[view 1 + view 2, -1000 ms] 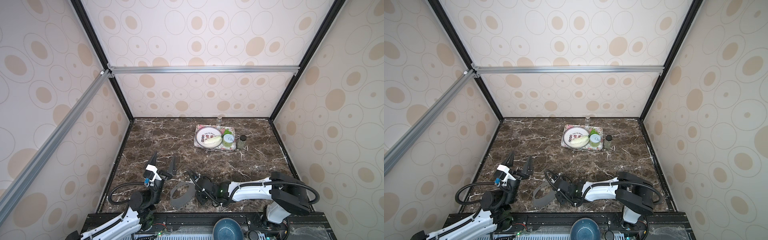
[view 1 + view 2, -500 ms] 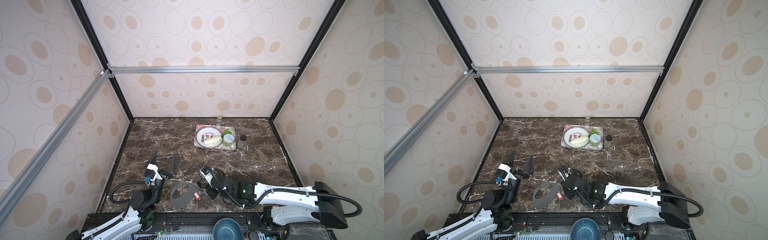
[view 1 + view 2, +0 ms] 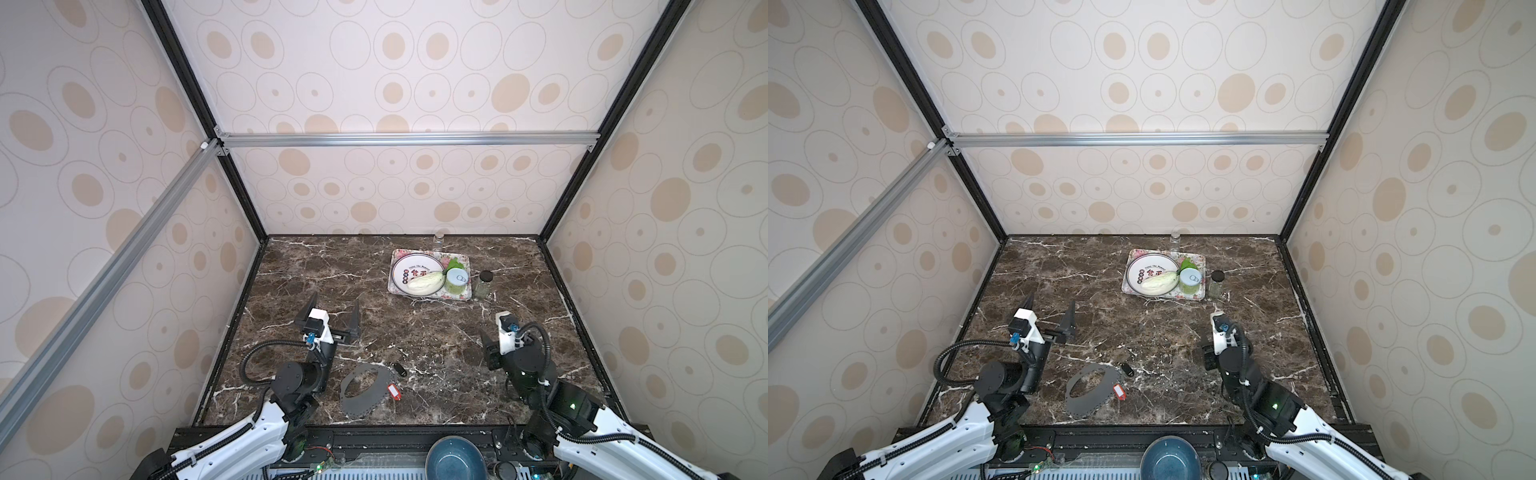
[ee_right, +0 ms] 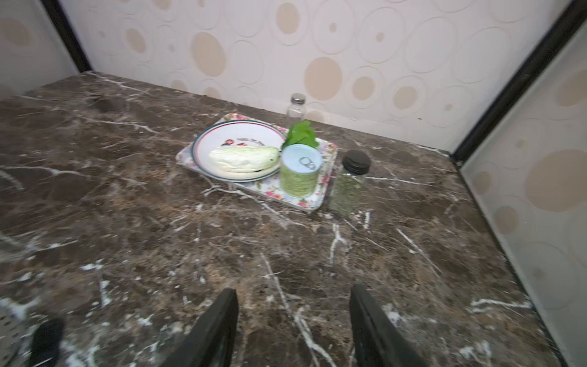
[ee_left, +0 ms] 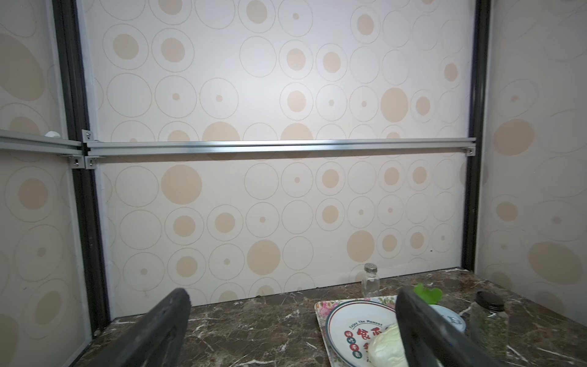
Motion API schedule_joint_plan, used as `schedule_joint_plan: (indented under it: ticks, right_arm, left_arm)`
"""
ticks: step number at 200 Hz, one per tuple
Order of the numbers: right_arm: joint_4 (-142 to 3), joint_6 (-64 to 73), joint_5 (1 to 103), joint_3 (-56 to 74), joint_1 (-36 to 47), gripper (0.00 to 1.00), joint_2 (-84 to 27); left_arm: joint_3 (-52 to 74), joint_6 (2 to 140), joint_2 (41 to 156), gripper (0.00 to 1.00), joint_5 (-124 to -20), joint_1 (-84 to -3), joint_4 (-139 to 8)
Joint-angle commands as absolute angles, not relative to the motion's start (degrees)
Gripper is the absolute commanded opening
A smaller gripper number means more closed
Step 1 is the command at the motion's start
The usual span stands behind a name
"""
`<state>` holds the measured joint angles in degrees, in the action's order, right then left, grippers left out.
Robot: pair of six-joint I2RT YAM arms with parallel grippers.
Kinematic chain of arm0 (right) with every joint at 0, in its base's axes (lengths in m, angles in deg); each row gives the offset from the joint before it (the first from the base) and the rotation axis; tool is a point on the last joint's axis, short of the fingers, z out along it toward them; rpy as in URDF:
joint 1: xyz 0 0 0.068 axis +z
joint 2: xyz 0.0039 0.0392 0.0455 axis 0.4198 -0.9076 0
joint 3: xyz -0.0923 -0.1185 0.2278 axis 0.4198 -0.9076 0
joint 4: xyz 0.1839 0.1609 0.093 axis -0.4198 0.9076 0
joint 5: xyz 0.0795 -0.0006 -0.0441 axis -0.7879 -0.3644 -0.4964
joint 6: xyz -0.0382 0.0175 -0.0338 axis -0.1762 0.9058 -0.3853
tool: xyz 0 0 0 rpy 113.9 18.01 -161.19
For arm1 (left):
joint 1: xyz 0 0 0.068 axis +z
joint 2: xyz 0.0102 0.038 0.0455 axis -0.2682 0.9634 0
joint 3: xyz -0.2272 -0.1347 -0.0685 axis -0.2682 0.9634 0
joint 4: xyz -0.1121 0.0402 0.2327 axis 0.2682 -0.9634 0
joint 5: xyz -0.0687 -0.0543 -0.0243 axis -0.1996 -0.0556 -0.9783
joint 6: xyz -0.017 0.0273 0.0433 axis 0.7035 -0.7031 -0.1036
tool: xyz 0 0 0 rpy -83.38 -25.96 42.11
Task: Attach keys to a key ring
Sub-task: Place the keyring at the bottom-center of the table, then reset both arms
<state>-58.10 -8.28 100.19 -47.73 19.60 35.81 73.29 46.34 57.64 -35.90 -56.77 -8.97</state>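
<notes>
The key ring [image 3: 365,406] lies behind the left gripper [image 3: 335,300], nearer it than the right gripper [image 4: 293,287]. The red tag [image 3: 394,392] and black fob [image 3: 400,369] perhaps touch its rim. Both jaws are apart and empty.

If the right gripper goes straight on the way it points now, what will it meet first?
Probably the green can on the flowered tray; depth is unclear, so the marble table could come first.
</notes>
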Motion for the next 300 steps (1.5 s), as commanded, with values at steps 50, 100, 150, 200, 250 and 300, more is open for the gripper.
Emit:
schedule_joint_plan:
  ticks: [50,100,150,200,250,300]
  right_arm:
    - [-64.0,-10.9,98.7,-51.3,9.2,0.63,33.7]
    - [-80.9,-16.1,106.3,-55.4,8.0,0.62,20.1]
    - [-97.6,-10.6,91.5,-57.2,-8.1,0.62,5.9]
    - [-115.7,-21.2,94.6,-50.3,-8.6,0.62,-16.9]
    - [-114.9,-19.4,87.3,-47.1,-12.1,0.63,-20.8]
    - [-127.4,-12.9,78.7,-51.4,-19.6,0.63,-27.1]
  left_arm:
    - [70.5,58.7,68.3,1.0,-41.0,-43.3,-10.7]
    - [70.3,55.3,74.4,1.0,-39.0,-41.0,-8.4]
    - [73.9,49.0,73.4,1.0,-28.7,-36.1,-8.9]
    - [77.2,53.6,86.5,1.0,-28.5,-28.6,1.1]
    - [75.3,52.7,94.7,0.99,-27.7,-27.7,7.0]
    - [75.5,50.6,101.5,1.0,-28.7,-27.4,15.5]
